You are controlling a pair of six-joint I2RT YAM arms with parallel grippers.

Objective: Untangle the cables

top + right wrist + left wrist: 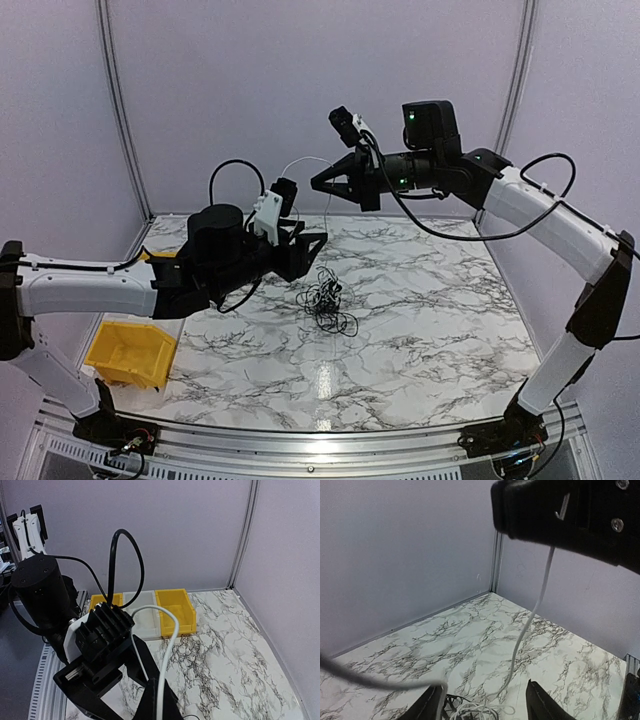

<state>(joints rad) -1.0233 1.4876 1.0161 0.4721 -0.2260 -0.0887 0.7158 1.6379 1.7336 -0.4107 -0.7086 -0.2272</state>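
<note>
right gripper [317, 183] pinches white cable [540, 598], high at 12 o'clock from the cables [325, 297]. left gripper [312, 255] spread at their 11 o'clock, white cable dropping between its fingers [431, 706].

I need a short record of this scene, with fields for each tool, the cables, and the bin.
left tool: open, raised over the table, next to the bunch
right tool: shut on the white cable, raised high above the table
white cable: hangs from the right tool down toward the bunch; in the left wrist view it is seen between the left tool's fingers
black cables: tangled bunch lying on the marble table, not lifted
yellow bin: at the table's left edge, beside the left arm
</note>
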